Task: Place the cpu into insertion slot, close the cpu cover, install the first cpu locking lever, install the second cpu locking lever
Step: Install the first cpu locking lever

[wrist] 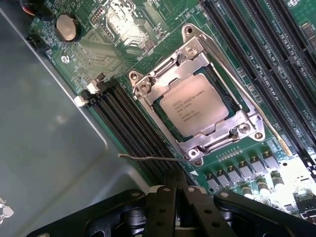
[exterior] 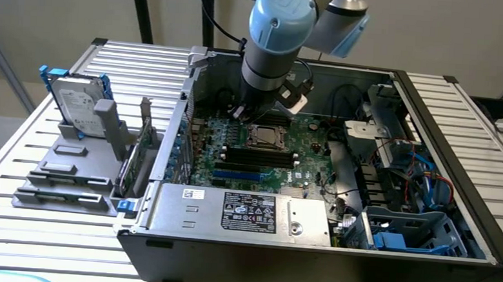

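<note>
CPU (wrist: 194, 106) lies flat in the insertion slot (wrist: 157, 109) on the motherboard (wrist: 123, 29), w/ the cpu cover (wrist: 163, 81) down around it, beige face showing thru the cut-out. One thin lever (wrist: 242, 94) runs along the cover's edge next to the long memory slots (wrist: 256, 44); the other lever (wrist: 148, 158) sticks out sideways, away from the cover. Pincer (wrist: 178, 192) hangs just above that corner, fingers pressed together; PC case (exterior: 314, 260) sits on the slatted desk (exterior: 23, 226).

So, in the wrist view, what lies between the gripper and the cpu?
In the wrist view, between the shut gripper and the cpu lie a thin metal lever and the near rim of the silvery cpu cover.
</note>
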Tool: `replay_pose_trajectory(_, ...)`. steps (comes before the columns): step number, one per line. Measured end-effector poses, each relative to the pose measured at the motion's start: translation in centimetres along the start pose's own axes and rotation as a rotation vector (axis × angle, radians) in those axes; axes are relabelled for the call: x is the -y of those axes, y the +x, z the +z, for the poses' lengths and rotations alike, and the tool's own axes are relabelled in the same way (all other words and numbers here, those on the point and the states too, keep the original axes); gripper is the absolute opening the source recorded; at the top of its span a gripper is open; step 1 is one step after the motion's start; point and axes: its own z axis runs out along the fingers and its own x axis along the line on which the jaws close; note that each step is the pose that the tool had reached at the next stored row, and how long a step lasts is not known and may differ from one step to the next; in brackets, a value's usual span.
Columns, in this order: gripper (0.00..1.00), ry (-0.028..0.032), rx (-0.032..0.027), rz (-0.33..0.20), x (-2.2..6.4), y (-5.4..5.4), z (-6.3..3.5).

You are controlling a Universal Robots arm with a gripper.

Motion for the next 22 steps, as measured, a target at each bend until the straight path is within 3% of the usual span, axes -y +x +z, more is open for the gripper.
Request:
replay_pose_trajectory(4,0.11,-0.0036,0.0039,0.000,-0.03,0.07,0.09)
replay_pose_trajectory(8,0.11,-0.0130,0.0129,0.000,-0.06,0.17,0.17)
replay_pose_trajectory(22,0.11,-0.0175,0.0184,0.000,-0.79,0.80,0.39)
